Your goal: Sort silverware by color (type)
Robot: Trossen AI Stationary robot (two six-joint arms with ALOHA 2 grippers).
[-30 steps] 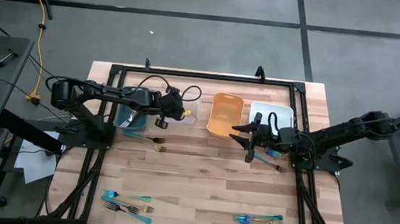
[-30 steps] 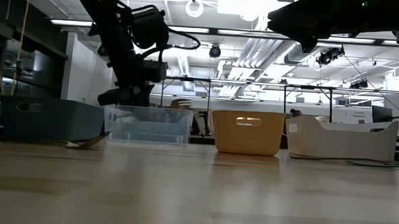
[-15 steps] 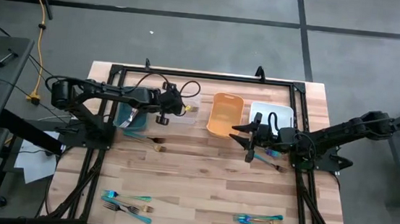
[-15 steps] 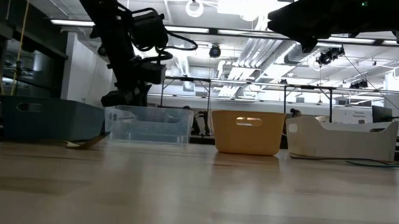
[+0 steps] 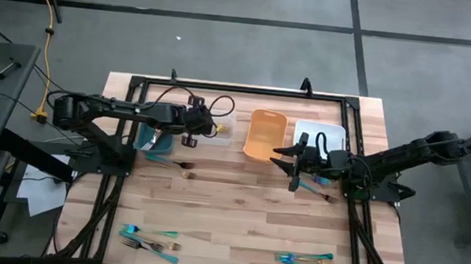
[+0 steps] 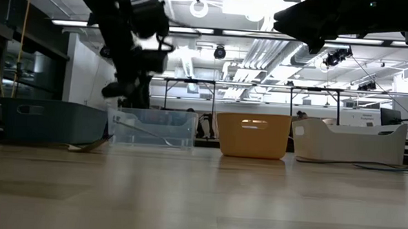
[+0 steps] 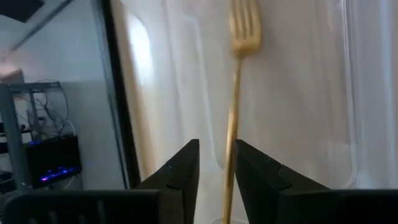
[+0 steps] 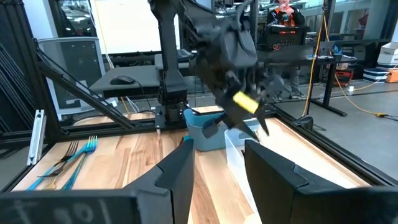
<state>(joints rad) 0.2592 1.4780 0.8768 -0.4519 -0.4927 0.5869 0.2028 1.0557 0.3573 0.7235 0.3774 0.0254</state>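
Note:
A gold fork (image 7: 235,93) lies slanted inside the clear bin (image 6: 152,126), with my left gripper (image 7: 216,144) open just above it; in the left wrist view the fork shows through the gap between the fingers. In the high view this gripper (image 5: 208,130) hangs over the clear bin (image 5: 223,139). My right gripper (image 5: 289,167) waits open and empty in front of the orange bin (image 5: 263,134). More silverware lies on the table: a fork (image 5: 183,168) near the blue bin, a bunch (image 5: 149,239) at the near left, another (image 5: 305,259) at the near right.
Four bins stand in a row at the far side: blue (image 5: 151,138), clear, orange, and white (image 5: 319,132). A few utensils (image 5: 324,191) lie under my right arm. A black frame (image 5: 222,88) runs round the table. The middle of the wooden top is bare.
My left gripper has risen a little above the clear bin and let go of the gold fork. The fork, at the bin's rim in the low view before, now lies slanted inside the bin.

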